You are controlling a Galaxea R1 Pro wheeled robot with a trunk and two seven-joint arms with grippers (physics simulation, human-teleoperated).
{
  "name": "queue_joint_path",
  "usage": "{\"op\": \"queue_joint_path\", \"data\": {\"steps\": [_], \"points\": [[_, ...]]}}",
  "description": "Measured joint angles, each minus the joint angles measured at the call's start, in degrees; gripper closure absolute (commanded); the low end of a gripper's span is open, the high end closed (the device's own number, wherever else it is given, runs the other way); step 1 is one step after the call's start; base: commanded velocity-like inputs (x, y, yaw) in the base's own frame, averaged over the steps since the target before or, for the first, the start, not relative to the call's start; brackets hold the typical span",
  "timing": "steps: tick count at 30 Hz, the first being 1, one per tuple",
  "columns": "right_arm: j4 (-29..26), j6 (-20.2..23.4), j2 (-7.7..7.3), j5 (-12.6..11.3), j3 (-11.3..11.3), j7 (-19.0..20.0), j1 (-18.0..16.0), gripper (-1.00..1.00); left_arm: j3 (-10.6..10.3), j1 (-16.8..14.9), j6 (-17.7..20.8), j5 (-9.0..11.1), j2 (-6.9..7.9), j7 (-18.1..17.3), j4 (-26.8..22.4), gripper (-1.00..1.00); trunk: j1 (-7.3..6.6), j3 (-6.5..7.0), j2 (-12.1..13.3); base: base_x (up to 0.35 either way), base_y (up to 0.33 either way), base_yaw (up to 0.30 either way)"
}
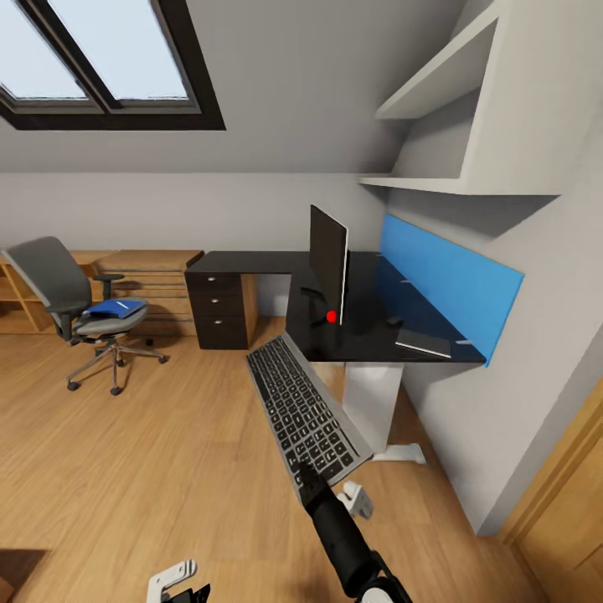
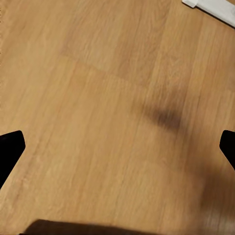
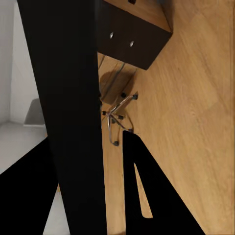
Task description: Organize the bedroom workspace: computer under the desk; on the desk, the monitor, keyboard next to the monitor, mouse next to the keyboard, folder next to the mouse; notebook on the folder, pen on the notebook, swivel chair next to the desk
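Right gripper [image 1: 306, 473] pinches the near end of the keyboard [image 1: 305, 409], held tilted above the wood floor [image 1: 126, 469] just near of the desk [image 1: 368, 335]; monitor [image 1: 328, 260] upright on desk; folder [image 1: 115, 308] on swivel chair [image 1: 79, 306], far left; left gripper [image 2: 117, 147] spread wide over floor.

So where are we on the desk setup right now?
Done: the monitor stands on the desk. In hand: the right gripper holds the keyboard in the air, short of the desk. Left: the folder is still on the swivel chair, which stands apart from the desk. The left gripper is open over bare floor.
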Motion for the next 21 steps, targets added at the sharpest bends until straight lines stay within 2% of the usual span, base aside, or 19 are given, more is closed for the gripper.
{"op": "queue_joint_path", "data": {"steps": [4,7,9,12,16,21], "points": [[-1.6,-0.11,0.0,-0.17,0.21,-2.73,-0.01,1.0,0.03,0.0,-0.07,0.0,0.07,-0.01,0.0,-1.0,0.0,0.0,0.0,0.002,0.017,0.0],[-1.78,-0.06,-0.01,-0.12,0.53,-2.9,-0.02,1.0,0.06,0.0,-1.14,-0.02,0.08,-0.03,-0.01,-1.0,-0.01,0.0,0.0,0.047,0.17,0.0],[-1.79,-0.06,-0.01,-0.1,0.64,-2.9,-0.02,1.0,0.07,0.0,-2.6,-0.05,0.09,-0.03,-0.02,-1.0,-0.01,0.0,0.0,0.069,0.249,0.0],[-1.69,-0.08,-0.95,-0.07,0.78,-2.79,-0.02,1.0,0.03,0.0,-3.99,-0.05,0.09,-0.01,-0.03,-1.0,0.0,0.0,0.0,0.022,0.301,0.0],[-1.55,-0.09,-1.16,-0.1,1.59,-2.57,-0.02,1.0,0.01,0.0,-4.17,-0.03,0.09,-0.01,-0.02,-1.0,0.0,0.0,0.0,0.007,0.325,0.0],[-1.31,-0.18,-1.28,0.08,2.22,-0.11,-0.02,1.0,0.02,0.0,-4.29,0.01,0.09,-0.03,-0.02,-1.0,-0.02,0.0,0.0,0.158,0.31,0.0]]}}
